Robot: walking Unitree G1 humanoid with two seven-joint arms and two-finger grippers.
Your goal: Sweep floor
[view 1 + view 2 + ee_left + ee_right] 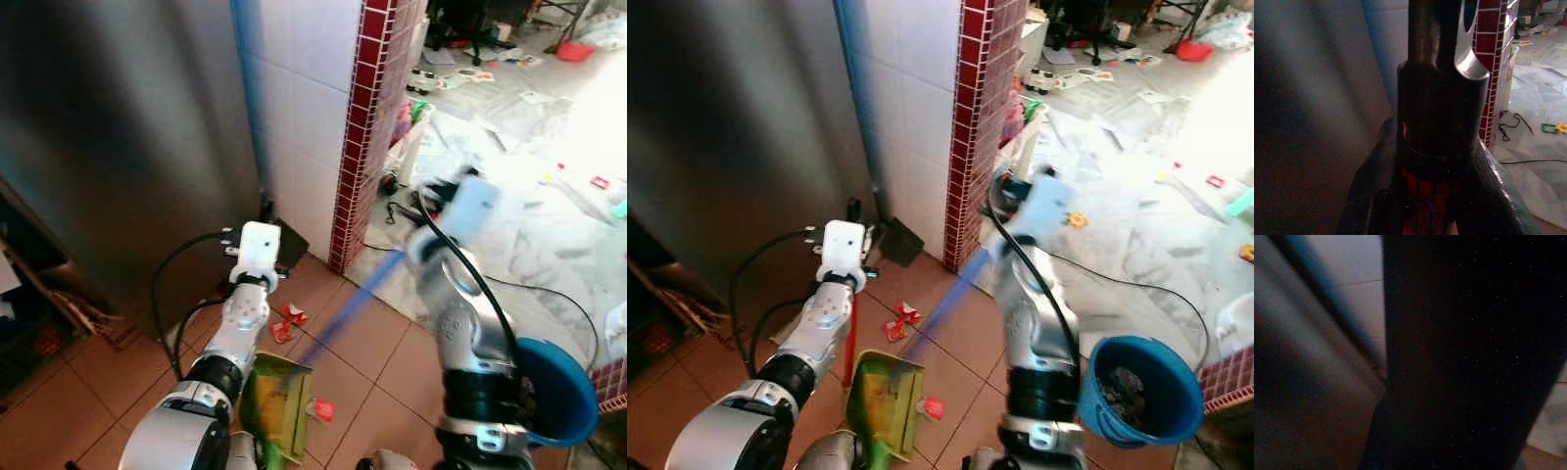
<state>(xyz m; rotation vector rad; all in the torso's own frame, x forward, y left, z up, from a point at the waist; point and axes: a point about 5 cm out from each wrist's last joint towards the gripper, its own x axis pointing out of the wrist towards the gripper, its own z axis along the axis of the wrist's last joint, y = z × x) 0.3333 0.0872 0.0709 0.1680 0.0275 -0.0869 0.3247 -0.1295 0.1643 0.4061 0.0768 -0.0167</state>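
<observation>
Tightly between left fingers (1493,196): dustpan handle (1440,122).

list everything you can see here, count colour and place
dustpan: 1, green, on the tiled floor between the arms
red scraps: a few, on the tiles ahead of the dustpan
blue handle: 1, slanting down from the right gripper toward the dustpan
red handle: 1, below the left gripper
bin: 1, blue, by the right arm
pillar: 1, red and white tiles, ahead
litter: many pieces, mixed colours, far floor
left gripper: around the red handle
right gripper: blurred, on the blue handle
</observation>
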